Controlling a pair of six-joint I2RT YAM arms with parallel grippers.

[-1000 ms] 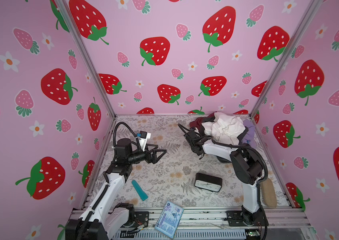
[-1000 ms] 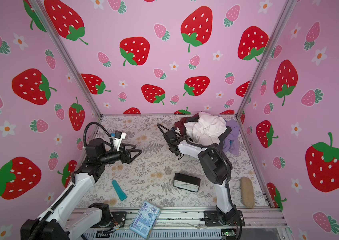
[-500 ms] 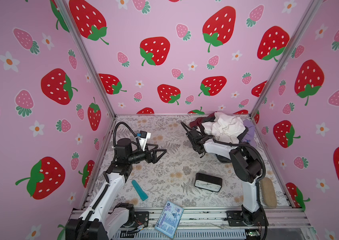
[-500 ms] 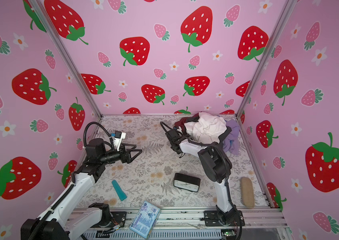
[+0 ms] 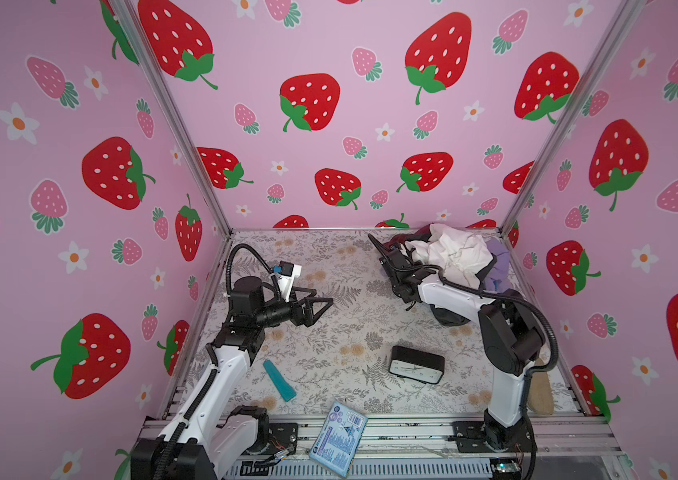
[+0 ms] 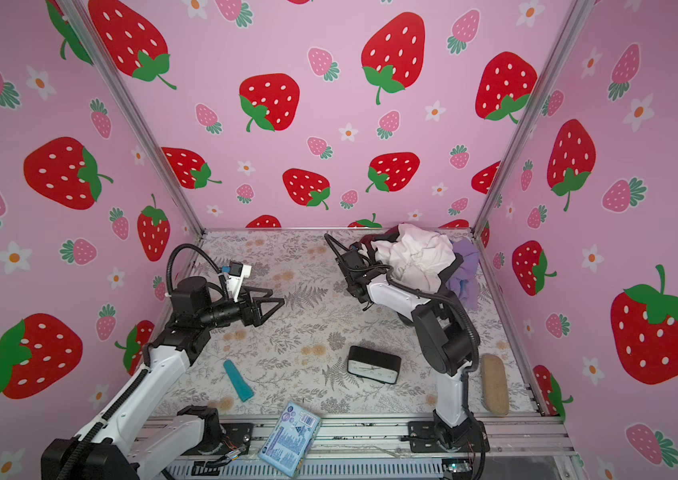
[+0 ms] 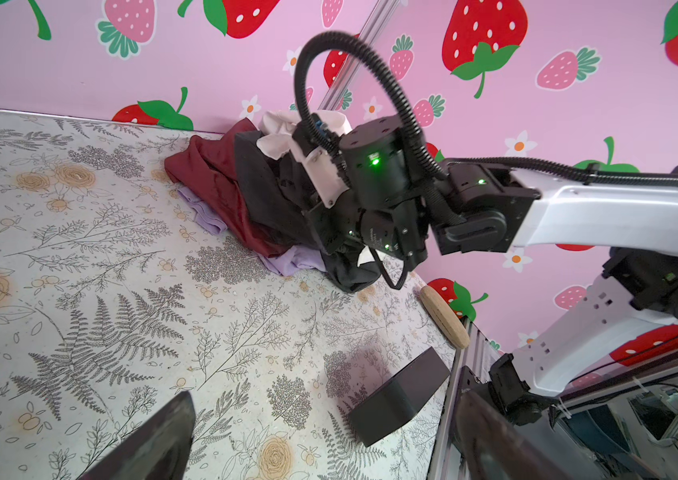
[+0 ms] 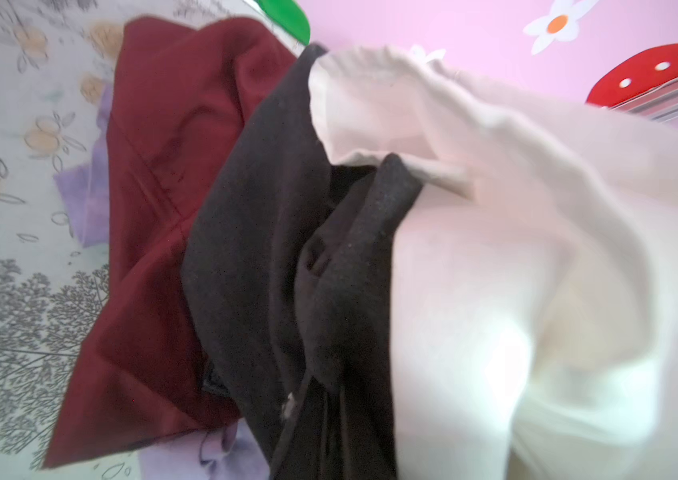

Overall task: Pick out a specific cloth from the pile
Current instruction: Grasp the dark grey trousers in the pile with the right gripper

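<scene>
My right hand (image 7: 320,220) clenched on the dark cloth (image 8: 246,249) in the pile (image 5: 449,255), far right corner of the surface (image 5: 329,332), between one maroon piece (image 8: 154,166) and one white shirt (image 8: 495,249), my left hand (image 5: 320,305) spread, empty, one black clock (image 5: 416,365)

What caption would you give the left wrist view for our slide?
Right arm reaches into the pile at the dark cloth; black clock lies nearby.

**Head count on the table (image 5: 329,266)**

One pile (image 6: 412,257), four clothes in it: one white shirt (image 5: 453,253), one maroon piece (image 8: 154,166), one lavender garment (image 5: 500,266), one dark cloth (image 8: 246,249). Loose stuff, one apiece: black clock (image 5: 416,365), teal stick (image 5: 279,380), blue packet (image 5: 338,442), tan pad (image 6: 494,384). Two arms: left arm (image 5: 223,376), right arm (image 5: 449,296).
</scene>
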